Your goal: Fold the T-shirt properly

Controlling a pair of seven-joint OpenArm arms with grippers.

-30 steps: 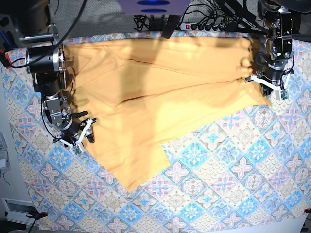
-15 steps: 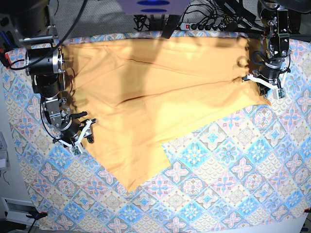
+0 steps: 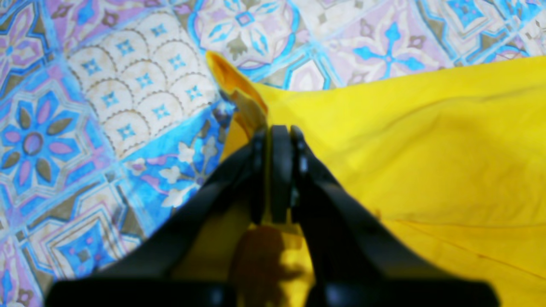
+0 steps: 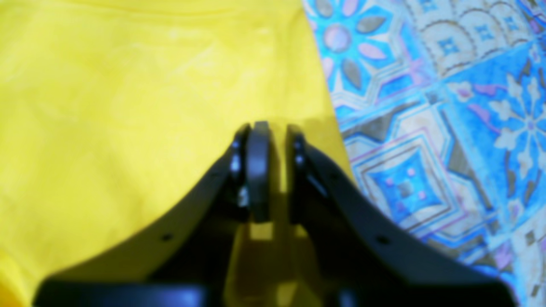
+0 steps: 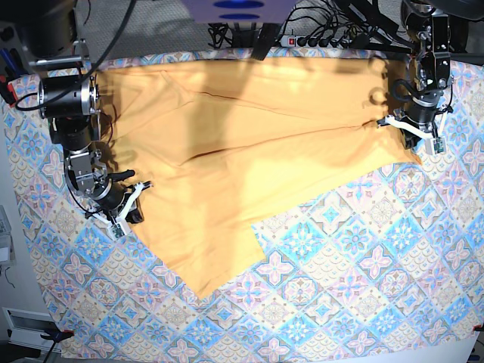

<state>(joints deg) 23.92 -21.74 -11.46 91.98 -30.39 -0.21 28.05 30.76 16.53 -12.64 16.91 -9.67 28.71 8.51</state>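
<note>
The big, soft, pale yellow-orange cloth T-shirt (image 5: 249, 159) lies spread flat across the far half of the surface, reaching from the far left almost to the far right. One pointed corner hangs toward the near left. No print, tag or writing shows on the face that is up.

Under it is a tablecloth (image 5: 355, 287) with blue, pink and cream flower tiles.

The left tool (image 3: 279, 140), at the far right in the base view, is pinched tight on the shirt's right edge. A little fold of yellow cloth pokes up past its black tips.

The right tool (image 4: 264, 140), at the near left in the base view, sits over the shirt's left edge. Its tips are close together with a thin gap. Yellow cloth shows in that gap, but the wrist view is blurry, so I cannot tell if it really holds the cloth.

Black cables and a power strip (image 5: 318, 39) lie past the far edge, partly cut off.
</note>
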